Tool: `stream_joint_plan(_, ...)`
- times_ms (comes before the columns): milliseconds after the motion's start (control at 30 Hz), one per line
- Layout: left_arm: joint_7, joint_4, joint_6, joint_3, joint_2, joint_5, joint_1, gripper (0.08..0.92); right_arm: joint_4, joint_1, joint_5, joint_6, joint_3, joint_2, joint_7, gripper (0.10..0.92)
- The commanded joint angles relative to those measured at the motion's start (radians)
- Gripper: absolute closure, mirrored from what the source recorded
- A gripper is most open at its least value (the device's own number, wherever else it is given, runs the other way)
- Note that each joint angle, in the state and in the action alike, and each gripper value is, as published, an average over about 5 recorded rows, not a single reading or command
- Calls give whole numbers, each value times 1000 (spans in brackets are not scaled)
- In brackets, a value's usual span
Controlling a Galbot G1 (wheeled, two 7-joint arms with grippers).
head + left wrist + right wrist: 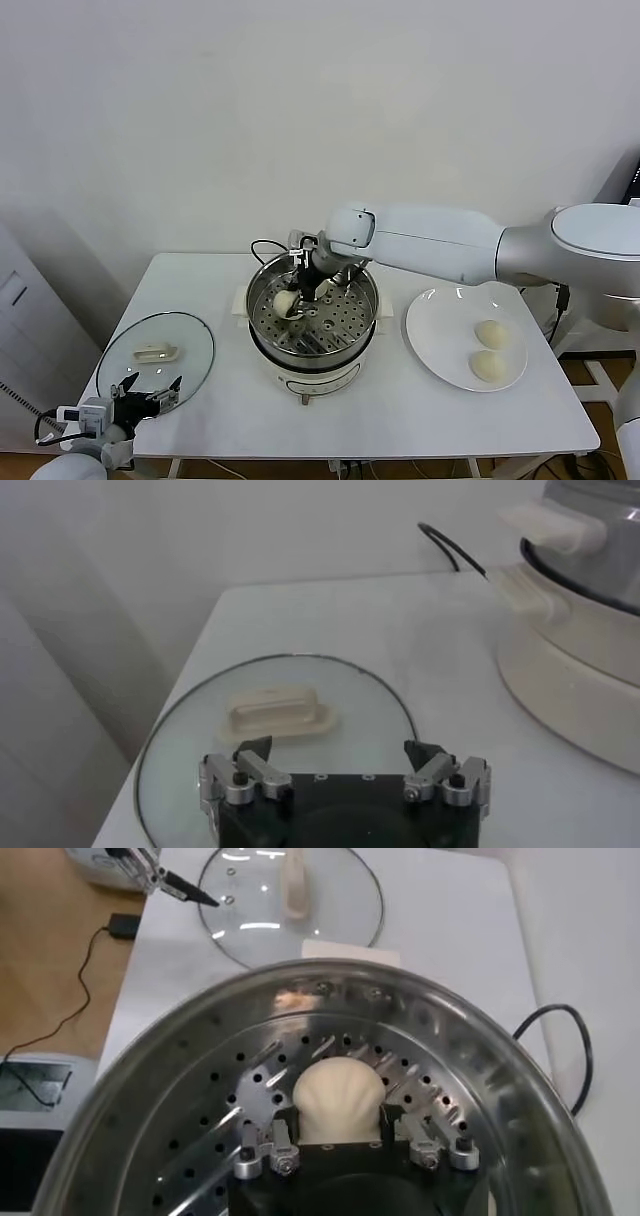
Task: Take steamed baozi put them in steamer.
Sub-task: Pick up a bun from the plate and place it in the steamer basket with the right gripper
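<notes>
No readable text, label, brand or number appears on any object in these three views.

Head view looks down over the table; wrist views sit close, sharing the glass lid [280, 720].

the steamer [313, 322] is standing near the middle of the worktop — a round, shiny steel pot on a white base with side handles, its perforated tray [250, 1108] lying open to view. two steamed baozi [286, 301] are resting on that tray, one of them toward the pot's left side; it is pale cream, smooth and dome-shaped, sitting between the fingers of the right claw [340, 1138]. two more baozi [491, 333] [487, 365] — the same pale, rounded buns — are lying just beside each other, well apart from the steamer on its right.
</notes>
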Motion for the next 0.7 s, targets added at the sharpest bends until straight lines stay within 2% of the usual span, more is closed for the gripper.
stream_joint_plan(33,0,0,-1,-1,-1,0,1,177,-8,-32,-17,3,11,17,25,480)
stream_joint_plan(167,1,-1,-3,-1,-1,-1,5,177,-11,-29,-16,7,15,18,25,412)
stream_joint_plan(267,1,-2,-5,-3,-1,0,9,177,-9,-10,-15,7,19,8,14,327)
stream_joint_plan(433,2,-6,-7,-8,-1,-1,14,177,17,74,-12,15,8,-63,-80,217)
stream_joint_plan(700,3,-10,-8,-10,7,-4,14,177,104,326,-67,91,-139,-341,-350,203)
